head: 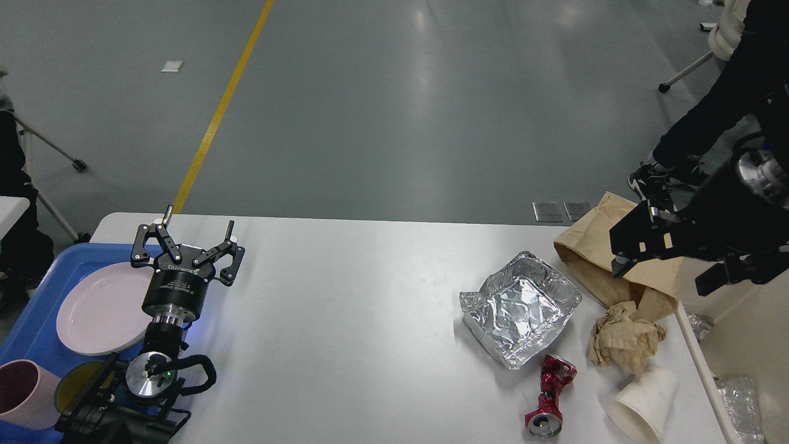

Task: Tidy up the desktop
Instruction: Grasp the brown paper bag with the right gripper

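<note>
I am looking down on the desktop (345, 320). My left gripper (198, 226) is hovering with its fingers spread wide, beside a pink plate (98, 311) lying in the blue tray (37, 320). My right gripper (622, 262) is hanging over a brown paper bag (592, 250); its fingers are open. A foil tray (521, 308), a crumpled paper wad (625, 336), a crushed red can (550, 394) and a tipped white cup (644, 404) are lying close together near the right edge.

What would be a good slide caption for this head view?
Tidying under way: left gripper open and empty beside the blue tray; foil tray, crushed can and paper cup litter the desktop.
</note>
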